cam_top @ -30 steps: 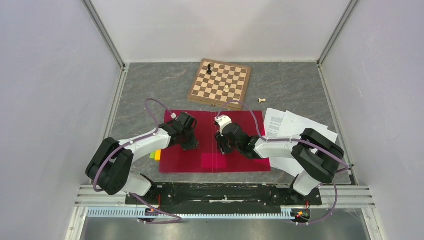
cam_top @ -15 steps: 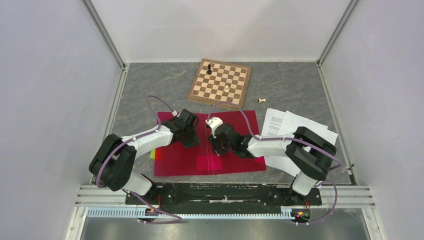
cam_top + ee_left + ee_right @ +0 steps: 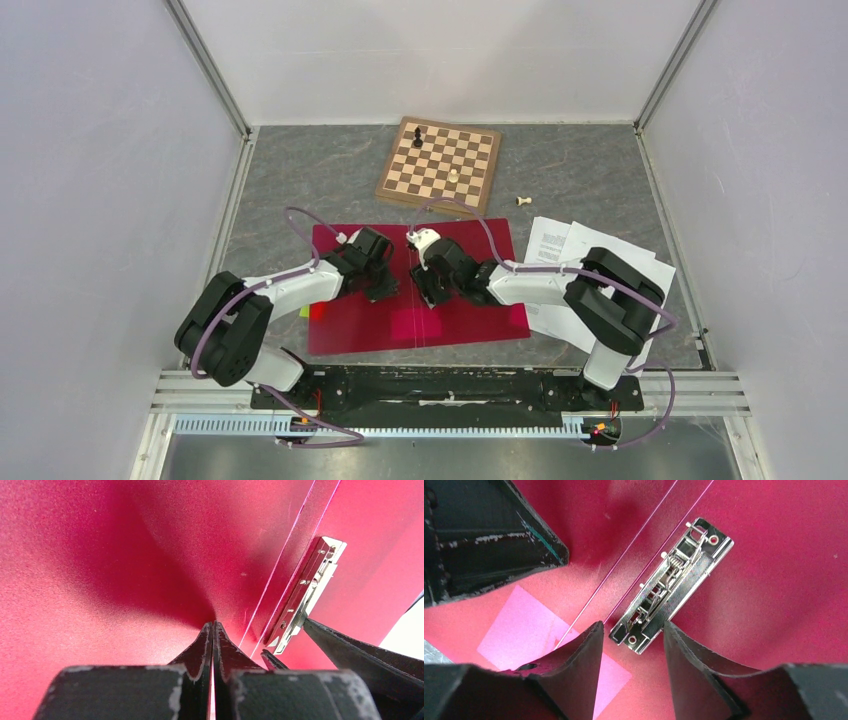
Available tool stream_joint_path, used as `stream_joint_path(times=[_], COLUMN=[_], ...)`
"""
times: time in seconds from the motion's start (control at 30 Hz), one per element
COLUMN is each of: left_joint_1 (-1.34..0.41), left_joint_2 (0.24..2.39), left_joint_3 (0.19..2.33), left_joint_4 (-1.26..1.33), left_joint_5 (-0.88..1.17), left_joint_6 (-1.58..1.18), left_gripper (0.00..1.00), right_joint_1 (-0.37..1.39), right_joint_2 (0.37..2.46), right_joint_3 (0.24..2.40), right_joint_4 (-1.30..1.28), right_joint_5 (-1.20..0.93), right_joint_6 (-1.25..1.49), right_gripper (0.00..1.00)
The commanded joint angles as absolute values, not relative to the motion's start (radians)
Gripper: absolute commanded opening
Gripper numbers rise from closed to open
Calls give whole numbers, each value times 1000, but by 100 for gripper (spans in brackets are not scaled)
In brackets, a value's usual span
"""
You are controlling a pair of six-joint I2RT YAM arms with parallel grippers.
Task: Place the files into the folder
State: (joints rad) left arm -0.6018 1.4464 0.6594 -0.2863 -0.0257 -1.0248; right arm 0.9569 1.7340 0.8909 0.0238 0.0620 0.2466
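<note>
The crimson folder [image 3: 470,320] lies open and flat on the table, its metal clip [image 3: 671,585] beside the centre crease. My left gripper [image 3: 385,293] is shut, its tips [image 3: 213,625] pressed down on the folder's left half [image 3: 100,555], just left of the clip [image 3: 305,590]. My right gripper [image 3: 430,298] is open and empty, low over the folder [image 3: 784,580]. Its jaws [image 3: 634,627] stand on either side of the clip's near end without touching it. The files [image 3: 590,262], white printed sheets, lie right of the folder, partly under my right arm.
A wooden chessboard [image 3: 440,165] with a few pieces stands behind the folder. A loose pale chess piece [image 3: 523,201] lies to its right. A bright pink patch shows across the centre crease. Small coloured tabs [image 3: 308,311] stick out at the folder's left edge.
The folder has slid a little to the left. My right gripper has moved left and slightly away from me along it. My left gripper has barely shifted.
</note>
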Motion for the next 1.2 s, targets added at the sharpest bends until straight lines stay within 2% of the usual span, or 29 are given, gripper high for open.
stream_joint_path(times=[0.0, 0.23, 0.43, 1.03, 1.17], left_joint_1=[-604, -607, -605, -605, -604], left_joint_2=[1468, 1477, 1473, 1478, 1477], left_joint_3=[609, 611, 603, 592, 586], left_joint_4=[-321, -327, -328, -323, -324], left_joint_5=[-74, -86, -90, -94, -95], left_joint_6=[-1107, -1146, -1168, -1180, -1182], left_gripper=[2, 2, 2, 2, 2], right_joint_1=[943, 951, 994, 1020, 1020], right_joint_2=[1747, 1700, 1710, 1788, 1797], right_joint_3=[966, 1030, 1067, 1081, 1083], right_joint_4=[6, -151, -250, -207, -198], right_joint_5=[63, 175, 272, 253, 242], right_joint_6=[285, 426, 498, 544, 544], right_gripper=[51, 50, 39, 20, 19])
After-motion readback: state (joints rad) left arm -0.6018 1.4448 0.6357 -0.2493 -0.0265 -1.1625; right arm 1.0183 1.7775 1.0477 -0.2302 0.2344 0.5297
